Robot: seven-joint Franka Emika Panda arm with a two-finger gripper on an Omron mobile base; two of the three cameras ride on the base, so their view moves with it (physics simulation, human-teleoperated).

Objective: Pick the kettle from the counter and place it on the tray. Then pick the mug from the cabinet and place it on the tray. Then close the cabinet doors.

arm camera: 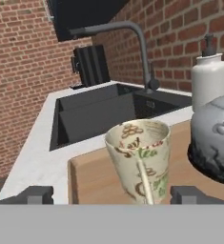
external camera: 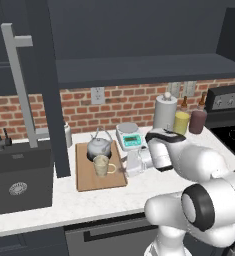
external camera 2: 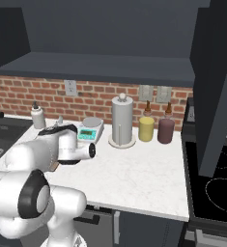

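Note:
The beige patterned mug [external camera: 101, 165] stands on the light-brown wooden tray [external camera: 89, 182], just in front of the silver-grey kettle [external camera: 99, 146], which also rests on the tray. My gripper [external camera: 120, 167] reaches in from the right at mug height and is open. In the hand view the mug [arm camera: 141, 164] sits between the two dark fingertips [arm camera: 35, 194], which stand wide apart and clear of its sides, with the kettle [arm camera: 216, 138] at the right. The dark cabinet [external camera: 139, 70] above has its doors swung open: the left door [external camera: 49, 85] with a grey bar handle, the right door [external camera 2: 216, 87].
A dark sink [external camera: 19, 180] with faucet [arm camera: 137, 43] lies left of the tray. The soap bottle [arm camera: 208, 78] stands left of the kettle. A scale [external camera: 129, 136], paper towel roll [external camera: 165, 112], yellow canister [external camera: 181, 122] and dark red canister [external camera: 197, 121] line the wall. A stove [external camera 2: 216, 178] sits at the right.

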